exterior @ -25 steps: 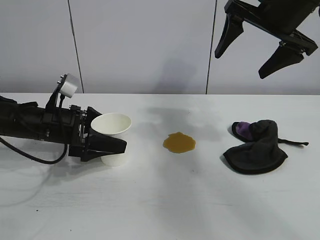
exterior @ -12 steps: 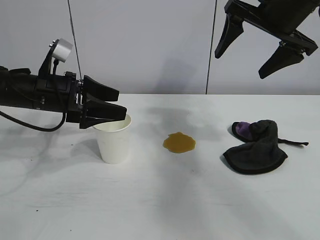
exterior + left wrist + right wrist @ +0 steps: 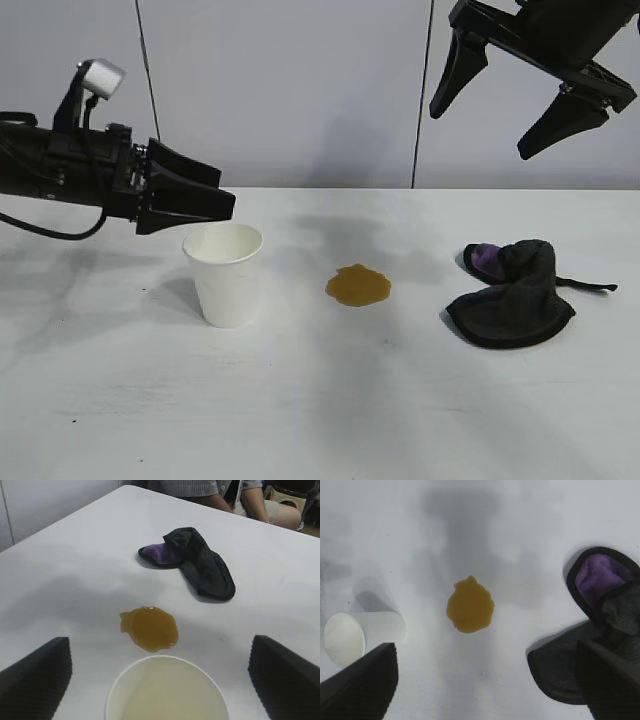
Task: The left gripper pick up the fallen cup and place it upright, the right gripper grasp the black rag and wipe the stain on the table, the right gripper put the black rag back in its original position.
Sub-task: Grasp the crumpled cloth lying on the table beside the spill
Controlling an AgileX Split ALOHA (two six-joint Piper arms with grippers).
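White paper, the cup [image 3: 224, 273] stands upright on the table [image 3: 320, 410], with the stain [image 3: 358, 285] just beside it and the black rag [image 3: 512, 293] farther along, untouched. Above the cup's rim hovers the left gripper [image 3: 222, 204], fingers apart, holding nothing. High over the rag hangs the right gripper [image 3: 482, 128], fingers spread wide and empty.
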